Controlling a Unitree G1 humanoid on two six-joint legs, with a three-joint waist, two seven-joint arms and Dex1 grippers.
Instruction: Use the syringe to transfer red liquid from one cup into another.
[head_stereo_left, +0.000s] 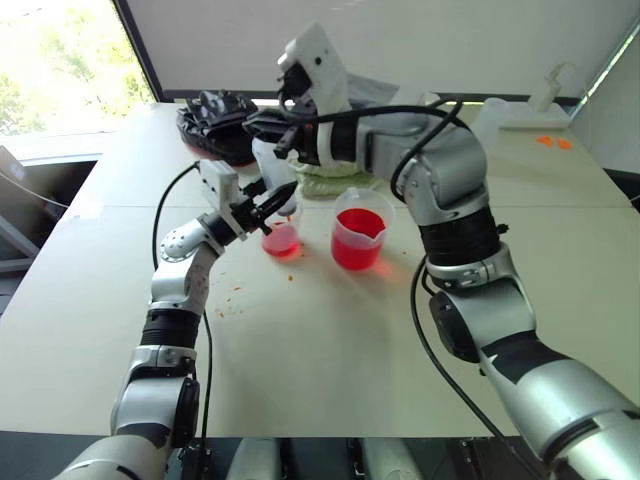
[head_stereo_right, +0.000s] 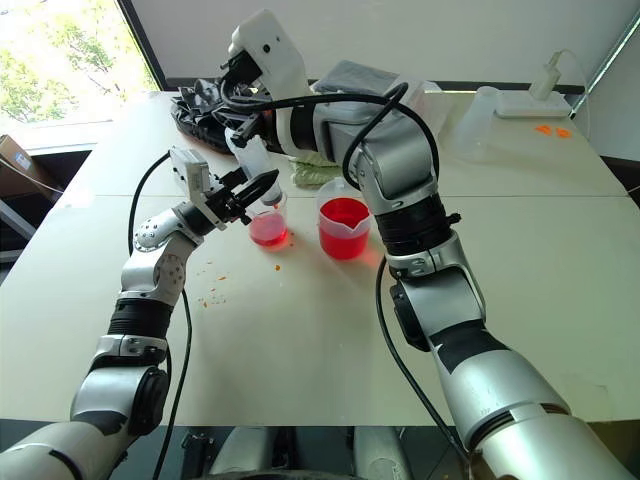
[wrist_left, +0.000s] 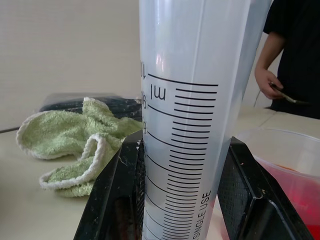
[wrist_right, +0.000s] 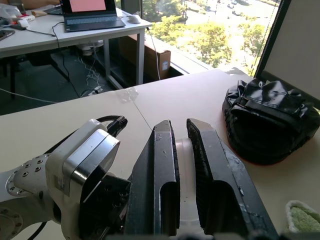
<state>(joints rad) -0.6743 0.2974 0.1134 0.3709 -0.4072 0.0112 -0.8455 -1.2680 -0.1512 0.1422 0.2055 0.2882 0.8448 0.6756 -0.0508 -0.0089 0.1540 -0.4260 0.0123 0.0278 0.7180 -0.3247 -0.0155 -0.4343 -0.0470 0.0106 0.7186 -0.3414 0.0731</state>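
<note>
"SINGLE USE", "ml" on syringe (wrist_left: 200, 100)

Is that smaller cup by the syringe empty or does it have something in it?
Partly filled: the smaller cup has red liquid in its lower part.

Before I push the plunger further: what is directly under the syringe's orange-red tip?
The small narrow clear plastic cup stands under the large clear plastic syringe, with bright red liquid in its bottom. The tip shows below the left gripper, at about the cup's rim.
</note>
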